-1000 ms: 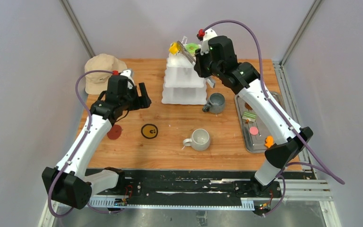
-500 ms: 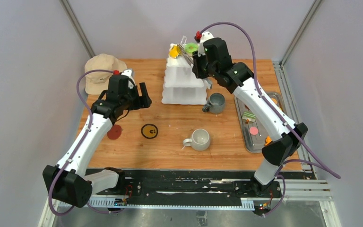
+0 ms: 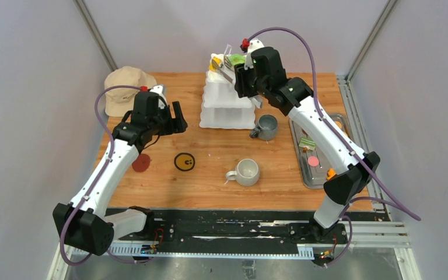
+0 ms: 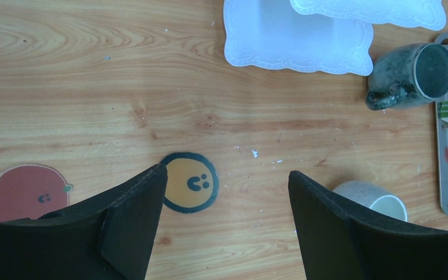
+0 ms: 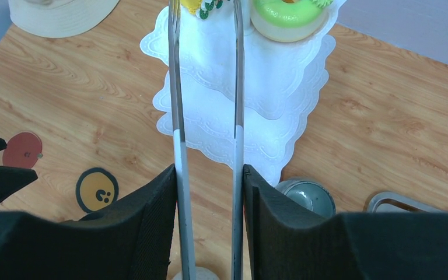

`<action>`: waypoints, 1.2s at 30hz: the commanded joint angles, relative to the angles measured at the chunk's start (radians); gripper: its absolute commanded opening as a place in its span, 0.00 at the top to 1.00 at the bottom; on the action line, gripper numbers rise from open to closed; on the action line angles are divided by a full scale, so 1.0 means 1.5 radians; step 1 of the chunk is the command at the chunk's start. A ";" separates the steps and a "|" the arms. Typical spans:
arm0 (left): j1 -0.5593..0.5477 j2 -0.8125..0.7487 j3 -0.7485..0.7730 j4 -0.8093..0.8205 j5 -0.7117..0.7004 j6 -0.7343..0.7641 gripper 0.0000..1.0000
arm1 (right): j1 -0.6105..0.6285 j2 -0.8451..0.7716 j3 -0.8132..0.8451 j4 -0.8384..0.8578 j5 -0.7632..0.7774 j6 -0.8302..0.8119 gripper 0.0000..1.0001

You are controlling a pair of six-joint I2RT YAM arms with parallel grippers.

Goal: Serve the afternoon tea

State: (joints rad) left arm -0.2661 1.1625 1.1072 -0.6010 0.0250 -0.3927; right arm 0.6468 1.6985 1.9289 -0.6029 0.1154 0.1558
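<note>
Wooden table (image 3: 221,175) first: at centre-left my left gripper (image 4: 226,174) hangs open and empty; upper centre, yellow pastry (image 5: 201,4) and donut (image 5: 289,14) sit atop the stand (image 3: 227,105), right gripper (image 5: 209,175) clamping tongs (image 5: 178,105) beside them; several pastries (image 3: 313,161) wait on the tray (image 3: 312,178) at right

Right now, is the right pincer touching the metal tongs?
Touching. The right wrist view shows the right pincer with both fingers pressed against the arms of the tongs.

L tool (image 4: 227,172) open, hovering, R tool (image 5: 210,169) raised, gripping tongs (image 5: 177,116)
</note>
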 commanded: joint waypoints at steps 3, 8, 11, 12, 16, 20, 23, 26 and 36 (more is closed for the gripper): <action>-0.005 -0.004 0.016 0.004 0.008 0.004 0.20 | -0.007 -0.053 -0.016 0.028 -0.019 0.018 0.57; -0.004 -0.009 0.015 0.002 0.007 0.004 0.20 | -0.007 -0.090 -0.046 0.027 -0.046 0.032 0.58; -0.005 -0.013 0.013 0.002 0.007 0.003 0.20 | -0.007 -0.112 -0.068 0.025 -0.062 0.043 0.59; -0.004 -0.014 0.012 0.002 0.007 0.003 0.20 | -0.007 -0.124 -0.076 0.022 -0.068 0.047 0.60; -0.004 -0.021 0.009 0.001 0.006 0.004 0.20 | -0.007 -0.170 -0.118 0.005 -0.087 0.058 0.63; -0.005 -0.027 0.011 -0.001 0.005 0.006 0.20 | -0.007 -0.246 -0.177 -0.029 -0.054 0.059 0.64; -0.004 -0.027 0.012 0.001 0.008 0.005 0.20 | -0.007 -0.313 -0.226 -0.075 0.033 0.058 0.64; -0.004 -0.025 0.012 0.007 0.016 0.002 0.20 | -0.017 -0.364 -0.257 -0.147 0.120 0.060 0.63; -0.004 -0.019 0.006 0.017 0.037 -0.008 0.20 | -0.275 -0.493 -0.413 -0.321 0.118 0.103 0.65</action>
State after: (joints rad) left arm -0.2665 1.1423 1.1072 -0.6003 0.0643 -0.3981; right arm 0.3630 1.0100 1.3567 -0.9604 0.2810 0.2726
